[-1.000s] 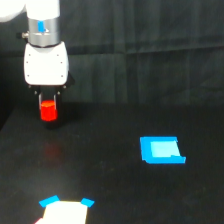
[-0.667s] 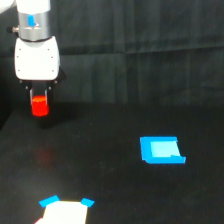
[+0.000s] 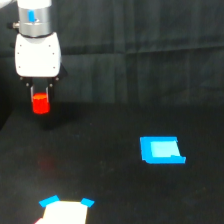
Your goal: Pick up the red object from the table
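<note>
Peering at the gripper (image 3: 40,94), we find its dark fingers blurred, and the arm above is cut off by the top edge. We see the jaws closed on the red object (image 3: 40,104), a small bright red-orange block, narrower than the white gripper body, hanging clear above the table (image 3: 115,195). A faint reddish glint lies on the table below it. Well off from the block sits a blue rectangle (image 3: 161,150); a white patch (image 3: 64,212) is cropped at the bottom edge.
</note>
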Controlling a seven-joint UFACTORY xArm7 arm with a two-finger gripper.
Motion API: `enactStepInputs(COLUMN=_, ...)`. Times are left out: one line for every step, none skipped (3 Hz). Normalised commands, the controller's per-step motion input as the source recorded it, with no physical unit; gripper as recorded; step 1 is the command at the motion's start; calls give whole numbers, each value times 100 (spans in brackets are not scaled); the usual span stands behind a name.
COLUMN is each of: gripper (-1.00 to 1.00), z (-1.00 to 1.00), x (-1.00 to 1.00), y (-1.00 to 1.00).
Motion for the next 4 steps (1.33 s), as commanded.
enactStepInputs(gripper=-92, z=97, x=-4, y=-30)
enactStepInputs(gripper=-98, z=100, x=0, y=-23)
enactStepInputs(gripper=-100, z=43, x=-31, y=-34)
enactStepInputs(gripper=-100, z=-17, x=-18, y=-22)
